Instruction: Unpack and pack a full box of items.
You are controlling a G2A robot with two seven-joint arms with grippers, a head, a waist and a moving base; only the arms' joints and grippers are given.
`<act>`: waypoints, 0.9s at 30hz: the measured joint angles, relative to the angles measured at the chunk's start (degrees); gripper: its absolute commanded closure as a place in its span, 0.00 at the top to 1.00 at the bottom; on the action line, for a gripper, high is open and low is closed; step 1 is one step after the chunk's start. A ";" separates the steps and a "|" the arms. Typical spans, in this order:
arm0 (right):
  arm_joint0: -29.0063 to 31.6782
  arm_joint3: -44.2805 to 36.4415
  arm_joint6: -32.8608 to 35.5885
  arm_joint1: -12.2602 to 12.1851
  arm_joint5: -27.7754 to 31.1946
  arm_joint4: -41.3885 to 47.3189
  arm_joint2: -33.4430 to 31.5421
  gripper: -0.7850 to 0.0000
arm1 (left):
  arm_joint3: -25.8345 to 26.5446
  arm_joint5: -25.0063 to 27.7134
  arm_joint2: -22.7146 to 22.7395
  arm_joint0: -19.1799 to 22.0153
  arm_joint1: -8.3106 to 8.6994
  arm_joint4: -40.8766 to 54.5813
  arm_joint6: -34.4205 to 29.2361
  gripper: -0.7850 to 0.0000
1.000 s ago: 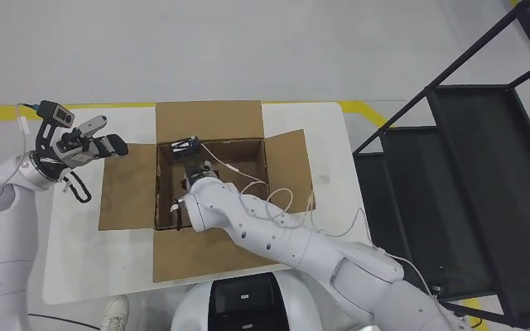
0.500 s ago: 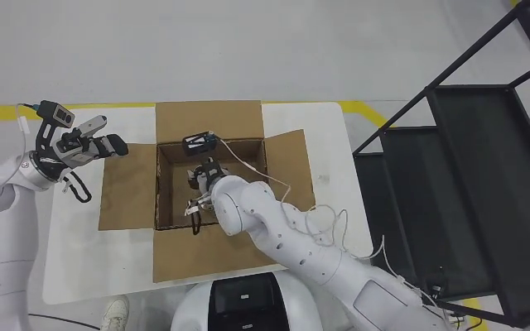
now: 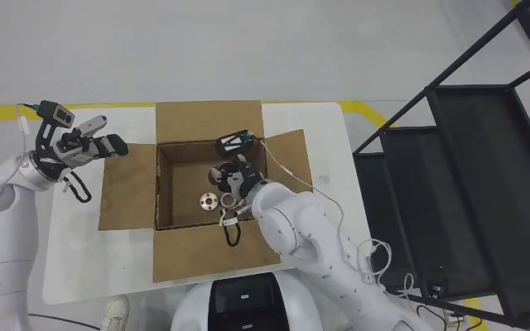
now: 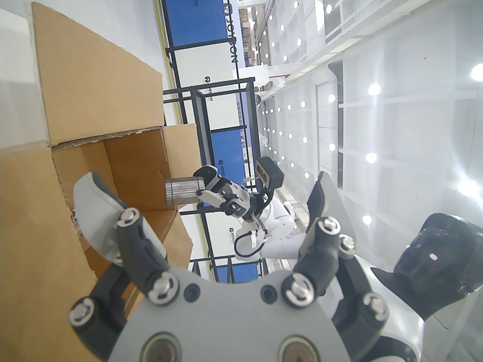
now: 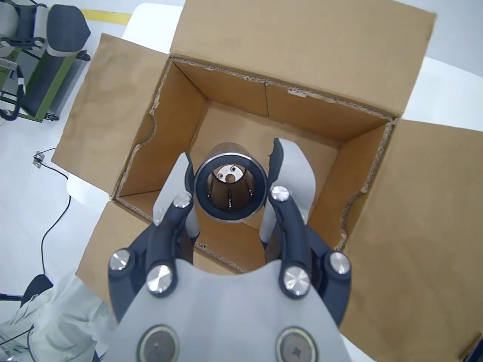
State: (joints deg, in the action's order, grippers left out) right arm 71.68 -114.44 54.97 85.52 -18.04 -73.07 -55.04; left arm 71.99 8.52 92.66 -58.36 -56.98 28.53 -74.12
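A smooth, silvery metal cylinder, hollow and open at the end, with a dark ring around its mouth and rows of small dots down the bore, sits clenched in the right jaws; the two pale, curved fingers press against its rounded sides, and the tube sticks out past their tips; it hangs over the opening of the box, right of the middle, with its bore pointing down toward the floor of the box. A small, flat, round metal disc with a hole in its middle lies on that brown floor, near the front wall; it lies apart from the cylinder. The box is plain brown corrugated cardboard, square-sided and deep; its four flaps are folded outward and lie flat, and the rim shows ragged, torn fluting. It rests on a white tabletop with rounded corners. The left jaws are released, spread wide with nothing between them; they are held beyond the left flap, well apart from the cylinder, over the left edge of the tabletop.
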 measured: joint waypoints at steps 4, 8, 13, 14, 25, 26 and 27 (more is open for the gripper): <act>3.83 -4.63 -0.41 -0.70 -0.22 -1.86 -3.34 0.00 | 0.00 0.00 0.00 0.00 0.00 0.00 0.00 1.00; 7.58 -8.89 -0.88 -1.31 -0.47 -3.62 -6.67 0.00 | 0.00 0.00 0.00 0.00 0.00 0.00 0.00 1.00; 11.49 -14.04 -0.50 -1.92 -0.92 -6.52 -10.29 0.00 | 0.00 0.00 0.00 0.00 0.00 0.00 0.00 1.00; 12.07 -14.82 -0.48 -1.99 -1.13 -6.95 -10.87 0.00 | 0.00 0.00 0.00 0.00 0.00 0.00 0.00 1.00; 16.51 -20.18 -1.83 -2.42 -4.53 -6.20 -19.73 0.00 | 0.00 0.00 0.00 0.00 0.00 0.00 0.00 1.00; 16.61 -20.00 -2.04 -2.44 -4.97 -6.08 -20.60 0.00 | 0.00 0.00 0.00 0.00 0.00 0.00 0.00 1.00; 16.62 -19.57 -2.39 -2.46 -5.31 -5.94 -21.65 0.00 | 0.00 0.00 0.00 0.00 0.00 0.00 0.00 1.00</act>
State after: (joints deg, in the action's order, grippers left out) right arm 88.29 -134.01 52.58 83.07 -23.35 -79.01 -76.69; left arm 71.99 8.52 92.66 -58.36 -56.98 28.53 -74.12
